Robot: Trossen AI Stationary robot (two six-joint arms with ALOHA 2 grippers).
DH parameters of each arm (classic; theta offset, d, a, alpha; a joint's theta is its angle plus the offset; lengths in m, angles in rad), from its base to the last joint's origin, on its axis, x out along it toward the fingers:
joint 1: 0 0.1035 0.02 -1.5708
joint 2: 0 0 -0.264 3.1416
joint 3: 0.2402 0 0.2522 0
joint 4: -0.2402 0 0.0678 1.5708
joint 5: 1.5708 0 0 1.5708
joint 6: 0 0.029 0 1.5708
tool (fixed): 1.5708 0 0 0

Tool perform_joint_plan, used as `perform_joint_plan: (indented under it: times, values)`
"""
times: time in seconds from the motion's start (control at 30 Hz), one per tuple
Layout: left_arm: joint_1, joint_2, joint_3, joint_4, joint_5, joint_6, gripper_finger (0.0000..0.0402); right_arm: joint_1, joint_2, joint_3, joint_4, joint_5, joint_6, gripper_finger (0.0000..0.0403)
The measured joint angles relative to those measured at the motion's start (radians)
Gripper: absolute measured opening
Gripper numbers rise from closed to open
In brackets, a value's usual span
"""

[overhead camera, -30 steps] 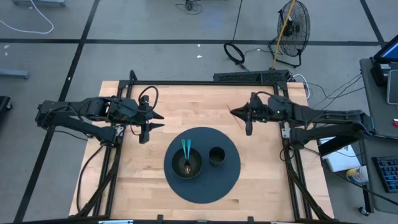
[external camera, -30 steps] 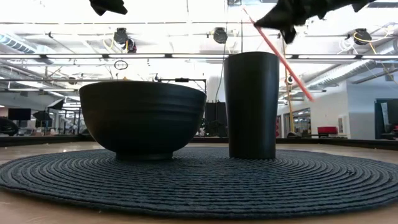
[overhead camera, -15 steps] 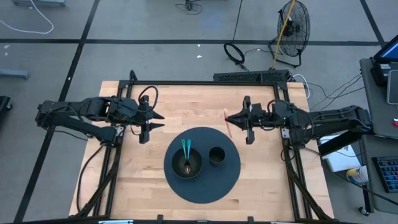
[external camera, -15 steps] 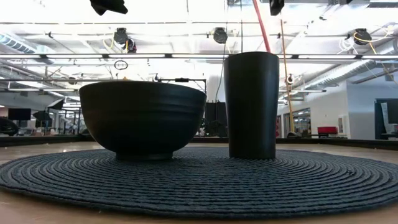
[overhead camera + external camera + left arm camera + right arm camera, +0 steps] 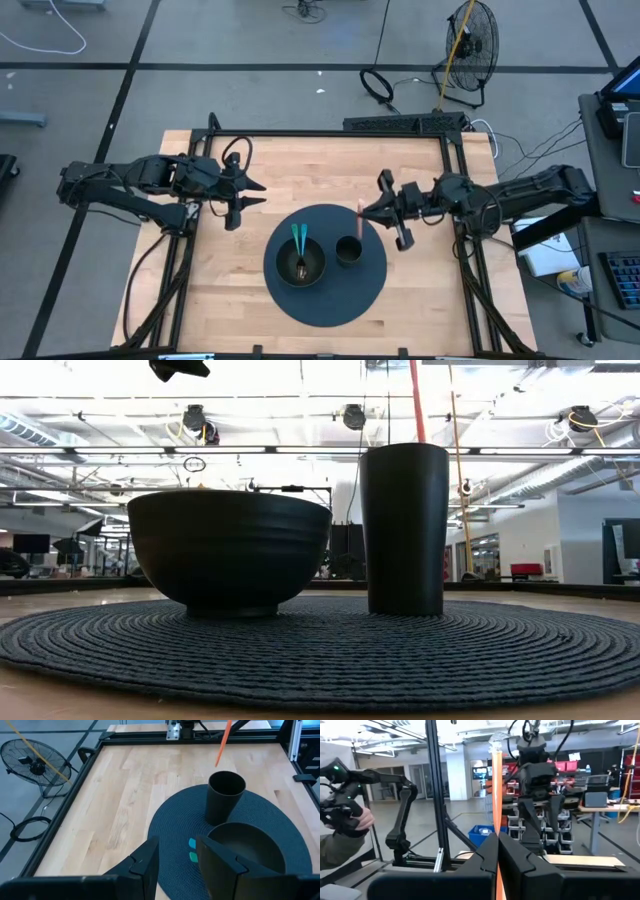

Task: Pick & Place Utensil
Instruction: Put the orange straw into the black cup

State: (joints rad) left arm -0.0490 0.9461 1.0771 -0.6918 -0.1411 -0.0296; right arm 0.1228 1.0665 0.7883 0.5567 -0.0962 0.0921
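The orange utensil [image 5: 496, 795], a thin straight rod whose working end cannot be made out, looks light and stiff; its smooth, narrow shaft would likely pivot or slip under a weak pinch, so a firm hold across the shaft well back from the free end suits it best. The right gripper [image 5: 368, 209] has its jaws pressed together on this shaft, as the right wrist view shows: the rod runs straight through the seam between the two fingers [image 5: 485, 855] and extends well past them. Relative to the black cup [image 5: 348, 250], the utensil hangs nearly upright just above the cup's rim, its lower end at or near the mouth; in the low view the shaft [image 5: 417, 400] rises directly from behind the cup [image 5: 404, 528]. The cup stands on the round woven mat [image 5: 372, 283] just beside the black bowl [image 5: 300, 262], which already holds a teal-handled utensil [image 5: 297, 239]. The left gripper [image 5: 240, 195] waits beyond the mat on the bowl's side, jaws partly apart and empty.
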Motion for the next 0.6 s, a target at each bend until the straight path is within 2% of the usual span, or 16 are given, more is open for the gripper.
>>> perform_joint_plan:
  times: [0.6]
  values:
    - [0.0,0.0,0.0,0.001,0.001,-0.002,0.0136,0.052,0.142,0.0,0.199,-0.041,0.0,0.0]
